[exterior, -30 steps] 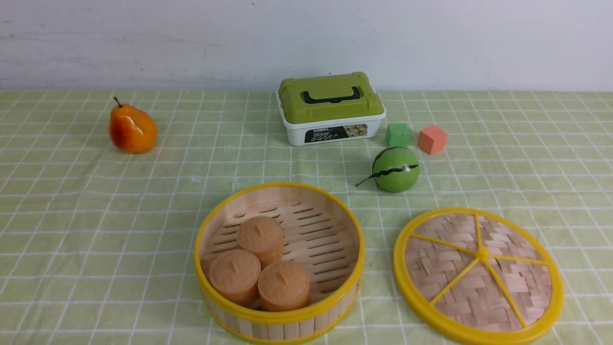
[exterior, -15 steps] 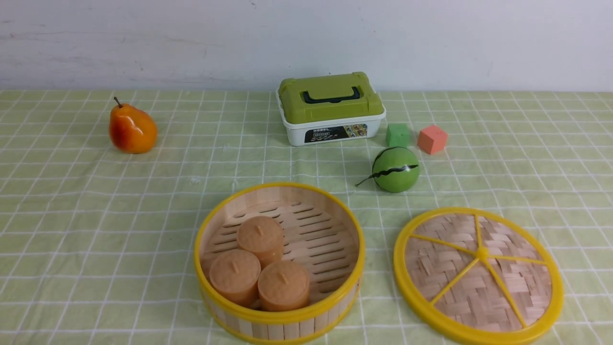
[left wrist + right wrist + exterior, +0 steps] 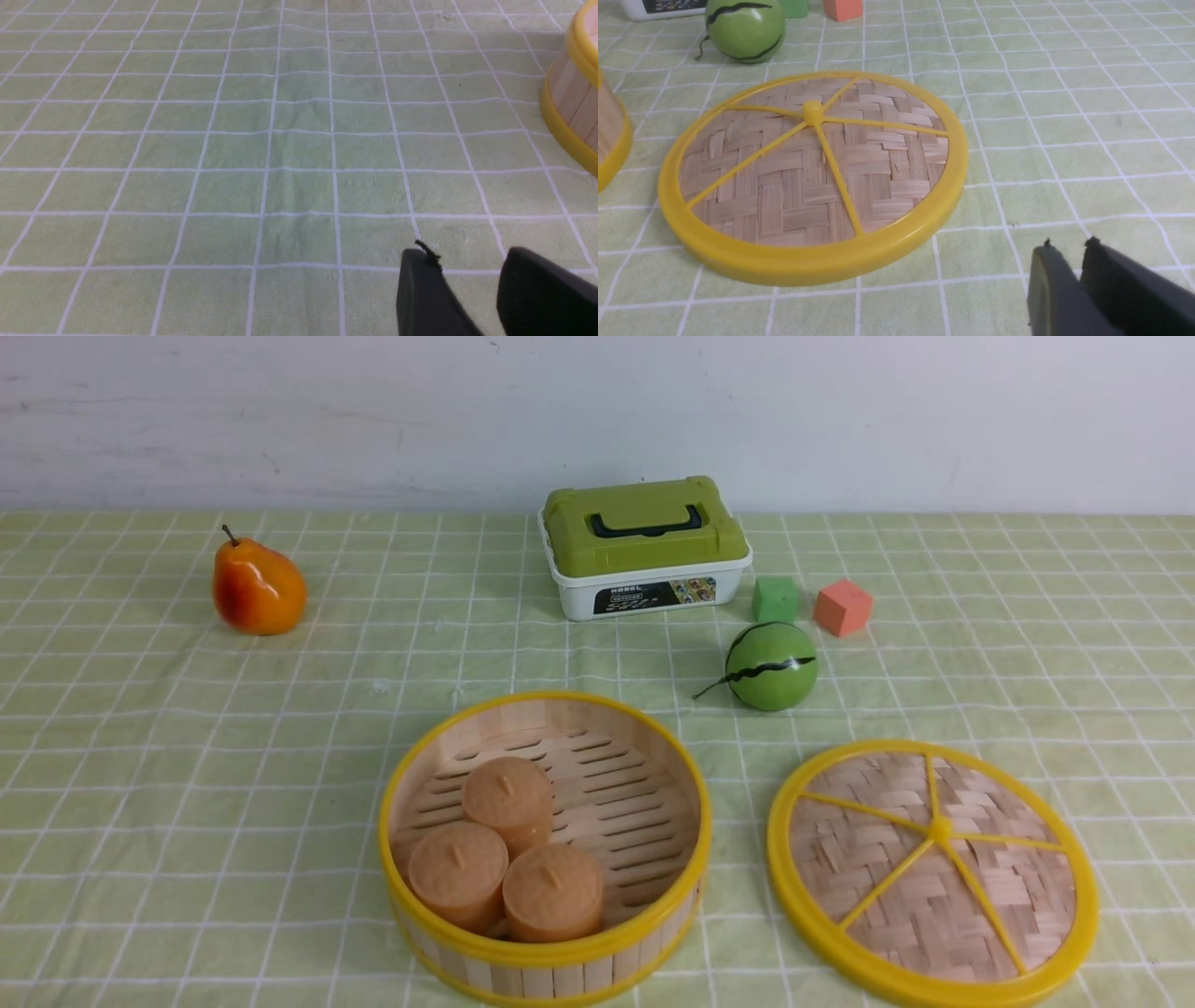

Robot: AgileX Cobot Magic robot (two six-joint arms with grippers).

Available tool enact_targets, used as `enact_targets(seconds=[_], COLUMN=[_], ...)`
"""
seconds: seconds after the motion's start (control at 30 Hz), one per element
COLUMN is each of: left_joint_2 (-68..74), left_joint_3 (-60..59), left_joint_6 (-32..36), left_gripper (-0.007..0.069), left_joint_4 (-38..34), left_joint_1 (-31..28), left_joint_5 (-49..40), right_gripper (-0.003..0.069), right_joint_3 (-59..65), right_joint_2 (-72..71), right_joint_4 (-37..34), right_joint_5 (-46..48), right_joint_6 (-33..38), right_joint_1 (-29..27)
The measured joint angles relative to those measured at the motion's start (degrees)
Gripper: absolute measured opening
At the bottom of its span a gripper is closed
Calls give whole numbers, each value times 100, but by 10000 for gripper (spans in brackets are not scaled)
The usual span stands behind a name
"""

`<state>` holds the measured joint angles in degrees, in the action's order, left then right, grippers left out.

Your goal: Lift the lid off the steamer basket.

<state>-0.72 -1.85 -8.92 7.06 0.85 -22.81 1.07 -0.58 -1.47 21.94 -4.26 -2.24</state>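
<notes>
The steamer basket [image 3: 523, 714] stands open at the front middle of the table, with three tan buns [image 3: 509, 845] inside. The lid [image 3: 934, 868] lies flat on the cloth to the right of the basket, apart from it. Neither gripper shows in the front view. My left gripper [image 3: 465, 254] hovers over bare cloth, jaws apart and empty, with the basket's wall [image 3: 572, 93] off to one side. My right gripper [image 3: 1069, 243] is shut and empty over the cloth, a short way from the lid's rim [image 3: 808, 172]. The basket's edge [image 3: 609, 126] shows to the left of the lid.
An orange pear [image 3: 257, 588] sits at the far left. A white box with a green lid [image 3: 644, 546] stands at the back middle. A green cube [image 3: 776, 599], an orange cube [image 3: 842, 607] and a green striped ball [image 3: 771, 665] lie behind the lid.
</notes>
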Motion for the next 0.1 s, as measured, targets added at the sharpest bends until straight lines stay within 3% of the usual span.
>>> enact_targets(seconds=[0.1], left_joint_2=[0], left_joint_3=[0], left_joint_6=[0], left_gripper=[239], left_joint_4=[0], left_joint_1=[0], left_joint_5=[0], right_gripper=[86], right_joint_3=[0], right_joint_2=[0], right_joint_4=[0], right_joint_5=[0], right_joint_6=[0], right_joint_1=[0])
